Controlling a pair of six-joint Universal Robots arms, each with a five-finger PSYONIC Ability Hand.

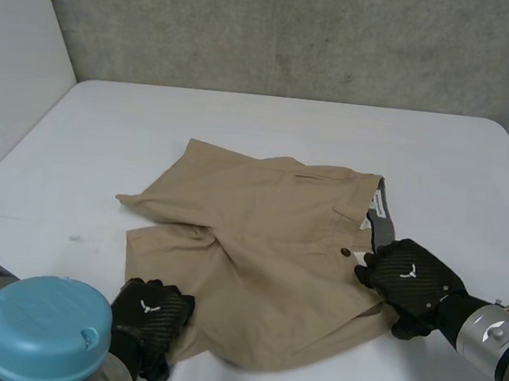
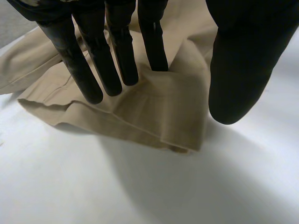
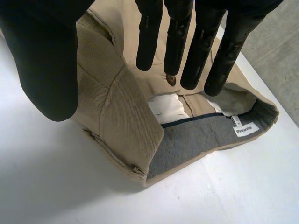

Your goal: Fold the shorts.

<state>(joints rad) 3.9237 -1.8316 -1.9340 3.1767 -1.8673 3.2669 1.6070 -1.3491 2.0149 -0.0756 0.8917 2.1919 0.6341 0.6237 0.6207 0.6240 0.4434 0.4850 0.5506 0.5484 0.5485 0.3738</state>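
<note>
Lying flat on the white worktop [image 1: 243, 121], the tan shorts [image 1: 268, 237] stretch from one robot hand to the other. The left robot hand [image 1: 152, 312] sits at the hem corner [image 2: 140, 126] of the nearer leg. Its fingers [image 2: 117, 65] are straight, tips pressing the cloth, and the thumb [image 2: 243, 70] is spread wide beside the corner, pinching nothing yet. The right robot hand [image 1: 409, 278] hovers spread over the waistband [image 3: 196, 140], whose grey lining and white label [image 3: 246, 129] gape beneath its fingertips. Both seem posted along the near edge so that side can be gripped and carried over the far half.
</note>
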